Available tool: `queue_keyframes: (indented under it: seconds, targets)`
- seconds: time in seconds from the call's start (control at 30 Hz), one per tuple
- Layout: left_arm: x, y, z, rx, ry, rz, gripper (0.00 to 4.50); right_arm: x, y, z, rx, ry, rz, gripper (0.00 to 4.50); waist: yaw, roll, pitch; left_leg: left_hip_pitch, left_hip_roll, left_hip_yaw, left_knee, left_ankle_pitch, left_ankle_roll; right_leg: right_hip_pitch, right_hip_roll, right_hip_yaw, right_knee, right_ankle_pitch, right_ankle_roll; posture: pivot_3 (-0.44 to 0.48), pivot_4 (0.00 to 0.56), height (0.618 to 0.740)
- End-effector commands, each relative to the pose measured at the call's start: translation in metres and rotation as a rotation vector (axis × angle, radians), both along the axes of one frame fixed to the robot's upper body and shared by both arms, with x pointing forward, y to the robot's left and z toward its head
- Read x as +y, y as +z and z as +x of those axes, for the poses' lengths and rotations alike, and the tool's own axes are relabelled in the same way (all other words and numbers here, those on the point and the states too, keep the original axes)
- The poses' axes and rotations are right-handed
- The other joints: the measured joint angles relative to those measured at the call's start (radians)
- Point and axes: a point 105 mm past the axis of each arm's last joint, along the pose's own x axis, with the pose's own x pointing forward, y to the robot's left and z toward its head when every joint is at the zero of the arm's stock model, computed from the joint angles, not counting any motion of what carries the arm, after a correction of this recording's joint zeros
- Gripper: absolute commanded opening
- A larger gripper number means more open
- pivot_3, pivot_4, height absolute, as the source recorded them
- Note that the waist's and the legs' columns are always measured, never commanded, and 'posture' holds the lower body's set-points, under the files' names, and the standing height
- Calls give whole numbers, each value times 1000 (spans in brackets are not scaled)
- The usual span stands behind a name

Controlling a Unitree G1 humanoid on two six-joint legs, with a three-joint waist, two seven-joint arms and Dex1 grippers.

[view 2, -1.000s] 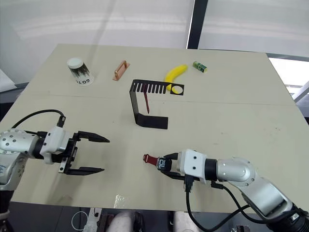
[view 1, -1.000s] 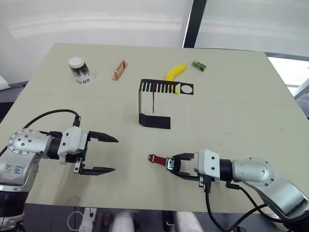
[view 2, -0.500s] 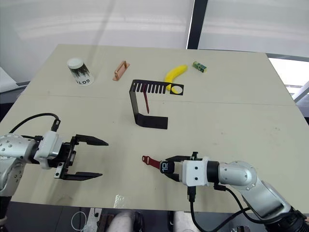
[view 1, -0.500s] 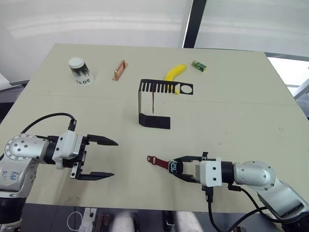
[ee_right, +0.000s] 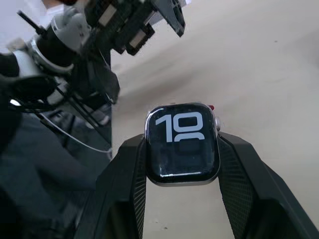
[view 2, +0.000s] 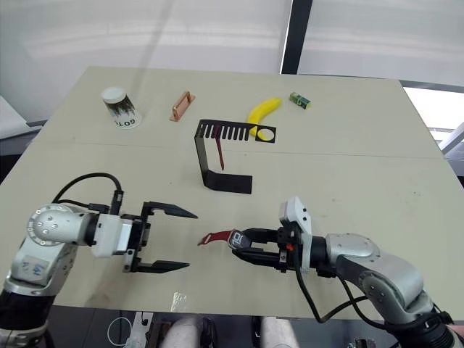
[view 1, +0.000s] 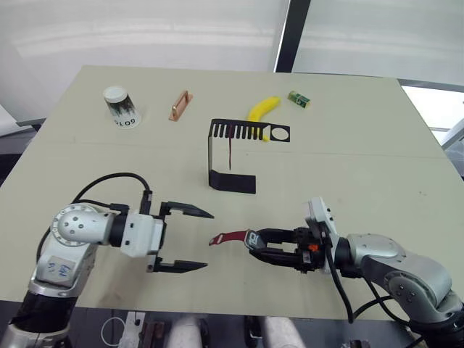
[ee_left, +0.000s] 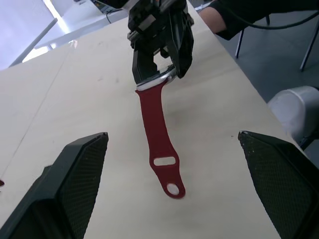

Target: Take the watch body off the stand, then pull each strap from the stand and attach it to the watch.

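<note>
Jaws of the right gripper (view 2: 243,247) are clamped on the watch body (ee_right: 182,143), one finger on each side edge, with the screen facing back toward the wrist. This grip leaves the strap ends of the case free, which suits fitting bands. One dark red strap (ee_left: 158,138) is already joined to the watch body and trails from it toward the left gripper (view 1: 190,241), its looped free end lying low over the desk (view 1: 348,167). The left jaws stand wide apart, level with that strap and pointing at it, with the strap's tip just short of the gap between the fingers; they hold nothing. Judged from this, the left arm is placed either to steady the fitted strap or is between jobs.

Beyond both jaws, near the middle of the desk, stands the stand (view 1: 232,156), upright on its foot. The second strap (view 1: 229,151) hangs from one of its comb slots, untouched. The round hole at the end of the comb top is vacant, consistent with the watch body having been lifted off. The task appears about half done: one strap attached, one left to pull.

Farther off lie a paper cup (view 1: 119,105), a copper-coloured handle (view 1: 179,105), a banana (view 1: 262,109) and a small green block (view 1: 299,98), none concerned here.
</note>
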Motion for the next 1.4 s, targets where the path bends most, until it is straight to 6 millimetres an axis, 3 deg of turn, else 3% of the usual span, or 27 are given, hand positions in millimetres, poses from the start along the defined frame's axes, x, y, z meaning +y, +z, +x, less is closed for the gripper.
queue_keyframes:
  seconds: [0.03,0.53,0.63,1.0,1.1,1.3,1.4]
  targets:
    - [-20,3,2,-70,23,-28,4500,8,6,-4,56,5,28,1518,0,0,0,0,0,0,0,0,0,0,0,0,0,0,0,0,150,729]
    - [-36,-6,6,-84,46,-20,4500,14,6,-3,130,-27,35,1518,1,0,0,0,0,0,0,0,0,0,0,0,0,0,0,0,150,729]
    - [-34,-9,7,-91,58,-2,3662,14,6,-3,133,-33,37,1518,0,0,0,0,0,0,0,0,0,0,0,0,0,0,0,0,150,729]
    - [-32,-10,9,-101,86,-4,3629,13,6,-1,140,-45,36,1518,0,0,0,0,0,0,0,0,0,0,0,0,0,0,0,0,150,729]
    - [-30,-10,9,-98,93,-3,2737,13,5,-1,143,-45,36,1518,0,0,0,0,0,0,0,0,0,0,0,0,0,0,0,0,150,729]
    - [-29,-9,10,-100,98,-4,0,14,5,-1,148,-43,40,1518,0,0,0,0,0,0,0,0,0,0,0,0,0,0,0,0,150,729]
    - [-30,-7,9,-99,96,-17,0,14,4,0,153,-47,43,1518,0,0,0,0,0,0,0,0,0,0,0,0,0,0,0,0,150,729]
